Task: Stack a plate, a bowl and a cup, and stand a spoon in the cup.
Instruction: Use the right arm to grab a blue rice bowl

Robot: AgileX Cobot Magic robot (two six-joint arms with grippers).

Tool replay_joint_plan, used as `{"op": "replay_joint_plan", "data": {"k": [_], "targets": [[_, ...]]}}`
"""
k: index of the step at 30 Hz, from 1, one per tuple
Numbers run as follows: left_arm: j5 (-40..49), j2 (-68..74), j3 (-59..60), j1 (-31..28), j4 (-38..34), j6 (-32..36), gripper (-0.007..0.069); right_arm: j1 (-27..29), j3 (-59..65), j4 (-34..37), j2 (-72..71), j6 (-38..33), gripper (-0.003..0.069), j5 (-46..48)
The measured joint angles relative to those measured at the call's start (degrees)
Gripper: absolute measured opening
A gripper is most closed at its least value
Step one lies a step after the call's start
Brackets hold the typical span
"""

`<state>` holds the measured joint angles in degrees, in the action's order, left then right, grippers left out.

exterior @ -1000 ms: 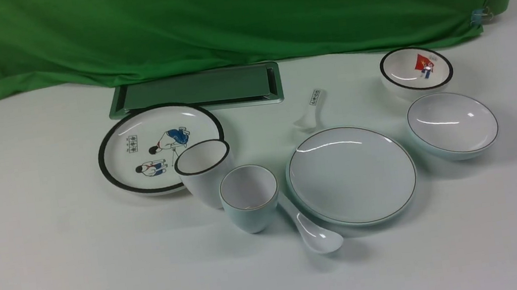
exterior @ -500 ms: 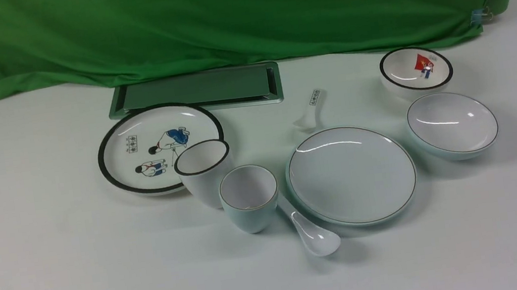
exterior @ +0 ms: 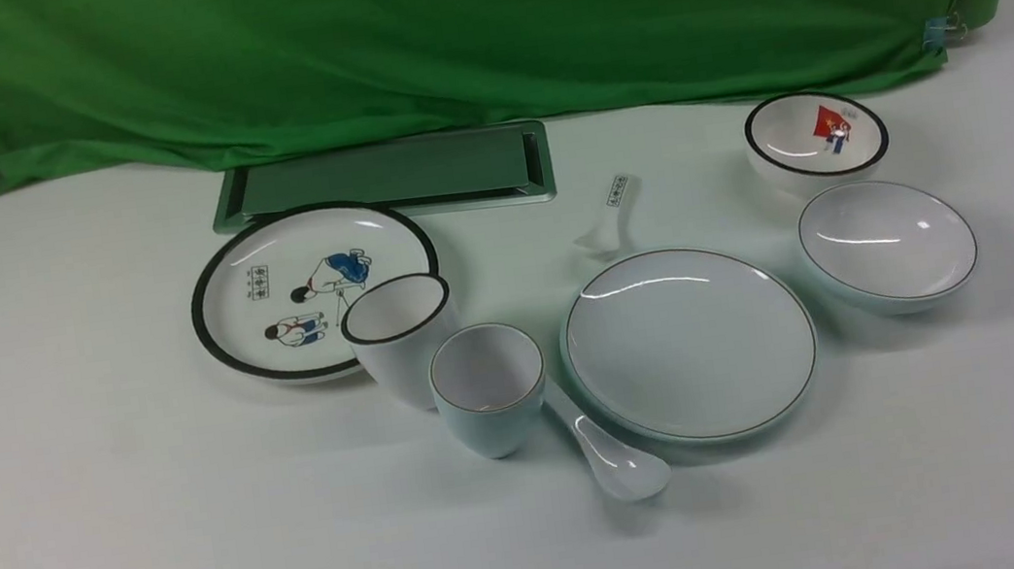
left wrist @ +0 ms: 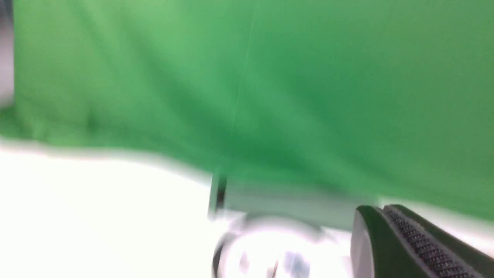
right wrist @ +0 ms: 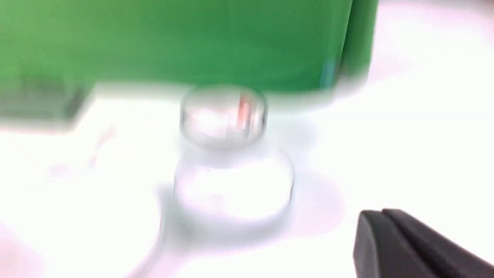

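The plate [exterior: 689,344] lies on the white counter [exterior: 111,552], right of the middle. The bowl [exterior: 888,244] sits just right of it and a little farther back. The cup [exterior: 489,387] stands upright left of the plate. The spoon [exterior: 614,461] lies between them, scoop nearest. The left claw [left wrist: 382,211] and the right claw [right wrist: 381,214] each show fingers pressed together; both wrist views are blurred.
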<state>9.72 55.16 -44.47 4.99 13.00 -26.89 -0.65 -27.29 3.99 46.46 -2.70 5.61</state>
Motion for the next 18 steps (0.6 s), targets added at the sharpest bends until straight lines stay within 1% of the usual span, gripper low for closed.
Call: {"op": "replay_joint_plan", "data": {"k": [1, 2, 4, 6, 7, 8, 10, 12, 15, 17, 18], "targets": [[5.8, 3.7, -2.2, 3.9, -2.9, 6.4, -0.0029, -2.0, -1.4, 0.0, 3.0, -0.2, 0.0020, 6.0], [9.0, 6.1, -3.6, 5.9, -5.4, 10.8, -0.0029, -3.3, -2.2, 0.0, 4.8, -0.7, 0.0020, 8.6], [14.2, 11.2, -6.5, 9.2, -11.2, 18.1, -0.0029, -6.2, -3.9, 0.0, 8.0, -2.6, 0.0020, 12.7], [18.8, 15.9, -9.5, 11.7, -17.1, 23.3, -0.0029, -9.6, -6.5, 0.1, 11.7, -4.4, 0.0020, 17.5], [18.8, 16.5, -9.8, 12.0, -17.7, 23.8, -0.0028, -9.6, -6.5, 0.1, 11.7, -4.7, 0.0020, 17.5], [21.4, 20.0, -12.4, 13.5, -20.8, 26.3, -0.0023, -11.9, -8.6, 0.1, 14.7, -5.9, 0.0020, 20.8], [23.2, 23.2, -14.9, 14.9, -22.5, 27.6, -0.0011, -13.9, -11.1, 0.2, 17.4, -6.8, 0.0020, 24.1], [26.1, 28.2, -19.3, 17.0, -23.5, 28.7, 0.0029, -15.4, -14.2, 0.3, 21.6, -7.7, 0.0020, 27.0], [30.4, 32.9, -24.1, 18.7, -23.8, 28.8, 0.0104, -15.1, -17.2, 0.4, 25.9, -7.7, 0.0020, 28.4], [32.6, 34.8, -26.7, 19.3, -24.0, 28.9, 0.0167, -13.8, -19.4, 0.6, 28.9, -7.7, 0.0026, 29.0], [33.5, 35.6, -27.6, 19.6, -24.0, 28.9, 0.0207, -12.1, -21.7, 1.4, 31.3, -7.7, 0.0034, 29.5]]}}
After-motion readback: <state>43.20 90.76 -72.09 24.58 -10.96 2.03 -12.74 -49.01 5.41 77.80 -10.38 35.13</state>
